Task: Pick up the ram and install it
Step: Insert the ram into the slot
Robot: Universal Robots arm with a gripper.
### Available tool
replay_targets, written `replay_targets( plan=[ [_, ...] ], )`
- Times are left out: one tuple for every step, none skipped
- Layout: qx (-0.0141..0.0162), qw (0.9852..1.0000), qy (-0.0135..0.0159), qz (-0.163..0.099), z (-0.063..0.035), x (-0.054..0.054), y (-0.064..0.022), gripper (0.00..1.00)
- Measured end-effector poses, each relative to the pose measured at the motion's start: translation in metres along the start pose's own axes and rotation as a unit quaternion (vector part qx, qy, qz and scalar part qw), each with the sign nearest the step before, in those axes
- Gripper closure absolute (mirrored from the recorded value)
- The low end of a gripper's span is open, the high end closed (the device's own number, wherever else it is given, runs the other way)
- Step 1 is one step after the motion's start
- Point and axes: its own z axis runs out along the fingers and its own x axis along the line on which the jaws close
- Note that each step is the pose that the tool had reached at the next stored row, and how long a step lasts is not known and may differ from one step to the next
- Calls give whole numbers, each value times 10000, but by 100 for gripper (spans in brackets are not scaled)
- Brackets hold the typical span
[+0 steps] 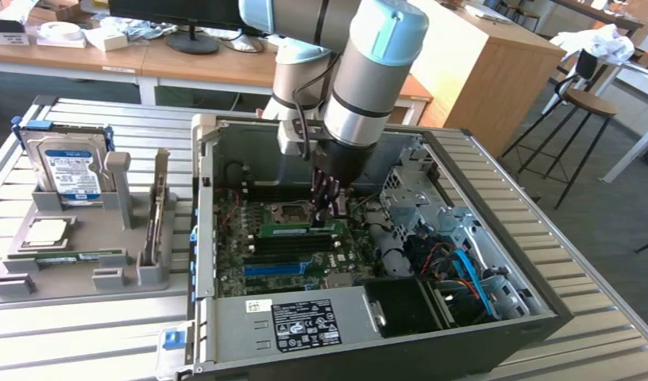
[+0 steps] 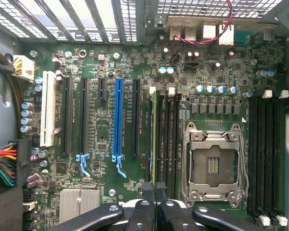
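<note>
fingers (image 2: 148,199) pressed together at the ram (image 2: 154,139) in the computer case (image 1: 462,349) on a slatted metal table (image 1: 91,333); wooden desks (image 1: 218,67) behind.

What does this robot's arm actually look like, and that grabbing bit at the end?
The arm is thick silver-grey tubing with pale blue joint caps and black bands. Its gripper is black, with jointed bars pinned by silver rivets.

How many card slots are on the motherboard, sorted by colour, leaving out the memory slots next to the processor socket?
White slot: 1
Blue slot: 1
Black slots: 4, one of them short
Total: 6
</note>
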Motion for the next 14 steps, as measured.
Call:
replay_targets(
  plan=[
    [0, 10000, 0, 0, 5, -2, 0, 89],
    [0, 10000, 1, 0, 11, -3, 0, 89],
    [0, 10000, 0, -1, 19, -4, 0, 89],
    [0, 10000, 0, -1, 28, -5, 0, 89],
    [0, 10000, 0, -1, 37, -5, 1, 89],
    [0, 10000, 0, 0, 46, -6, 2, 89],
    [0, 10000, 1, 2, 56, -6, 2, 89],
    [0, 10000, 0, 3, 65, -6, 3, 89],
    [0, 10000, 0, 5, 74, -6, 3, 89],
    [0, 10000, 0, 7, 82, -6, 4, 89],
    [0, 10000, 0, 9, 88, -6, 4, 89],
    [0, 10000, 0, 11, 91, -6, 4, 89],
    [0, 10000, 1, 11, 91, -6, 5, 89],
    [0, 10000, 1, 12, 91, -6, 5, 89]
  ],
)
